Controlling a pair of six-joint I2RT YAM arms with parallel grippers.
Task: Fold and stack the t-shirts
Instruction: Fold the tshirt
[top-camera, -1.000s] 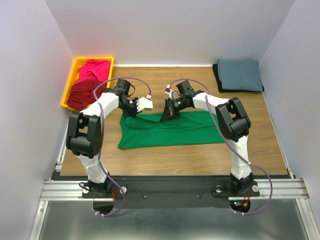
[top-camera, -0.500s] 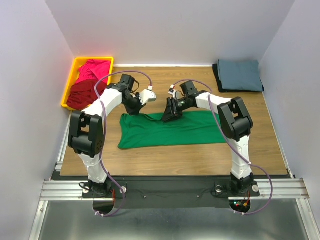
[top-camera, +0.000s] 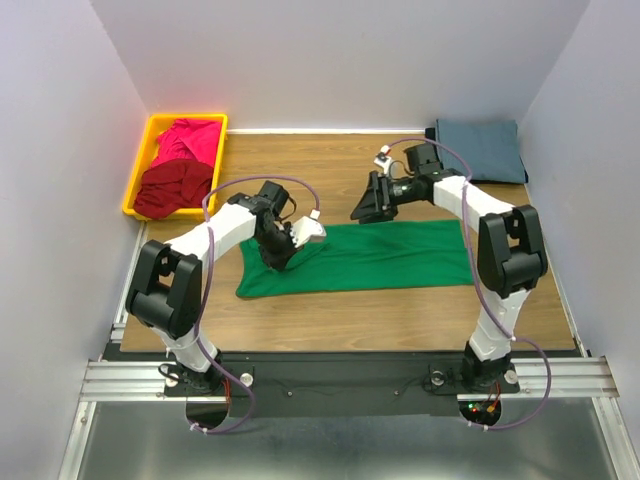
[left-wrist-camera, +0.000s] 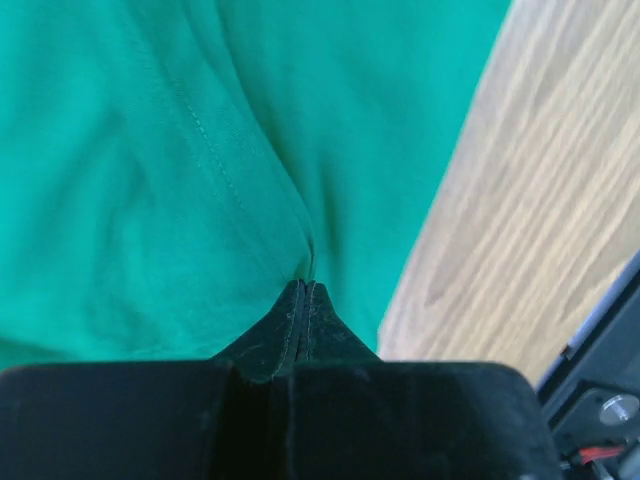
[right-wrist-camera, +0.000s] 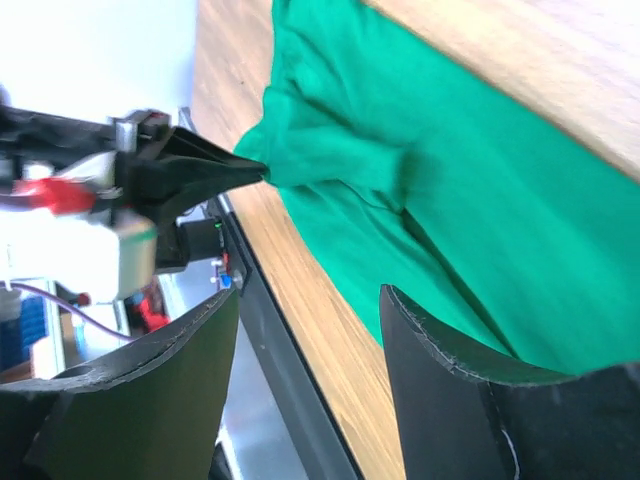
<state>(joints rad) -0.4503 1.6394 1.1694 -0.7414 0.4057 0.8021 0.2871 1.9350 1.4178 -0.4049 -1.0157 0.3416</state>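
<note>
Green t-shirt, blue-grey t-shirt, yellow bin, wood-grain table

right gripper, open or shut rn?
Open. Right wrist view: the right gripper has its fingers spread apart, gripping nothing; the green t-shirt lies beyond them.

The support is a wood-grain table, walled at the back and on both sides. Lying directly on it, across the middle, is a green t-shirt, folded into a long band that runs left to right; it is mostly flat, with the cloth bunched near its left end and bare wood visible on all sides. A yellow bin stands in the far left corner against the wall, and in the far right corner a folded black t-shirt rests on the wood with a folded blue-grey t-shirt stacked on top of it, both well apart from the green one.
</note>
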